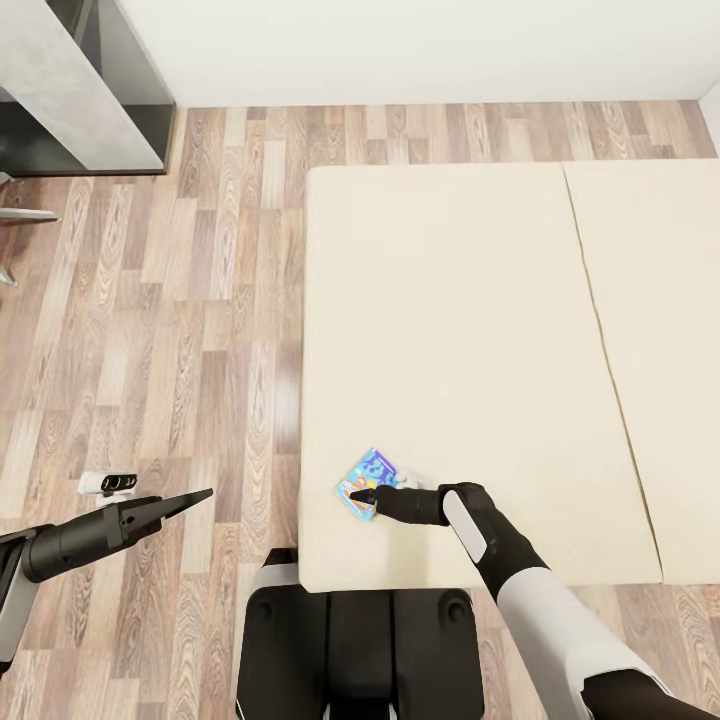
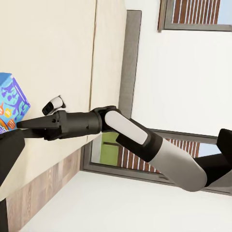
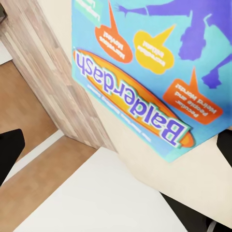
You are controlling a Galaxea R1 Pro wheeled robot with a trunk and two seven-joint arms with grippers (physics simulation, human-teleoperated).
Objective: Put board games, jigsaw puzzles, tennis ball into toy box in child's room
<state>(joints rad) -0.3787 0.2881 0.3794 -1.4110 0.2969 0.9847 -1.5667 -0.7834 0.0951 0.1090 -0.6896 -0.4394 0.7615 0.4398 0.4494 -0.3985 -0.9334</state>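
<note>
Board game point(image 1: 368, 476), blue, flat on bed point(image 1: 450, 330) near its edge; right gripper point(image 1: 358, 494) at it, finger state unclear; pinch across the edge squarely.

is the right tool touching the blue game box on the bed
Cannot tell. In the head view the right tool overlaps the blue game box near the bed's corner, but no view plainly shows contact or a gap.

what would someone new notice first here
The small blue game box lettered Balderdash, lying alone near the front left corner of the big bare cream bed. The right claw sits right at its near edge, while the left claw hangs over the wood floor beside the bed.
</note>
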